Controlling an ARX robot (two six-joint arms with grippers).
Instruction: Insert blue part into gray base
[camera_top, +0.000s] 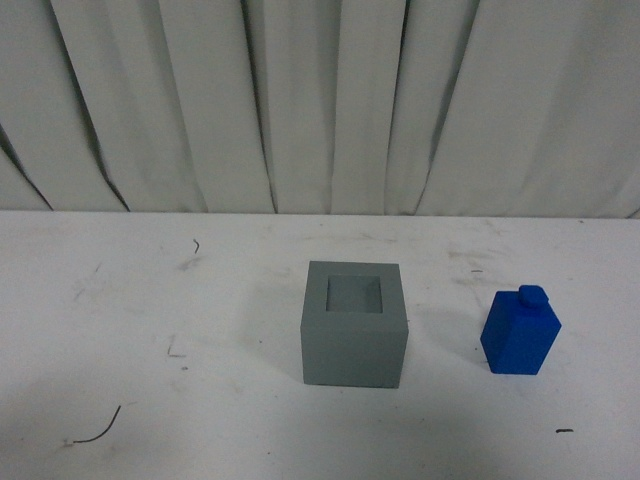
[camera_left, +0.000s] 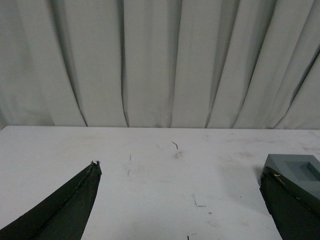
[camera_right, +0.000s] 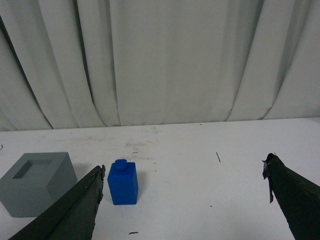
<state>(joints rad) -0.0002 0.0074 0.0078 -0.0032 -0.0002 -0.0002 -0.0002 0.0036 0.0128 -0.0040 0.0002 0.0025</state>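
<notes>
Blue block (camera_top: 520, 335) stands upright on the white table (camera_top: 150, 300), to the right of the gray cube (camera_top: 354, 325) and apart from it, with a bare strip of table between them. Its small knob (camera_top: 531, 294) points up. The cube sits near the middle of the table, its square recess (camera_top: 354, 293) facing up with nothing in it. I judge the block to be hard, stiff and light, not fragile. Its faces look flat and matte, so slip should be modest, but a thing this light could tip or skate if one finger lands before the other. I would take it on two opposite side faces, on the upper half of the body below the knob, leaving the lower part free to enter the recess. The knob looks too small and rounded to trust. The fit looks close, so the block should hang square in the grip. Right gripper (camera_right: 184, 167): fingers (camera_right: 70, 215) spread wide, nothing between them, touching nothing that I can see. In the right wrist view the block shows ahead, close beside one fingertip, though how near it truly is I cannot tell. Left gripper (camera_left: 180, 172): likewise wide apart and empty. A corner of the cube shows just behind one fingertip, and I cannot tell whether they touch. Neither arm shows in the front view.
</notes>
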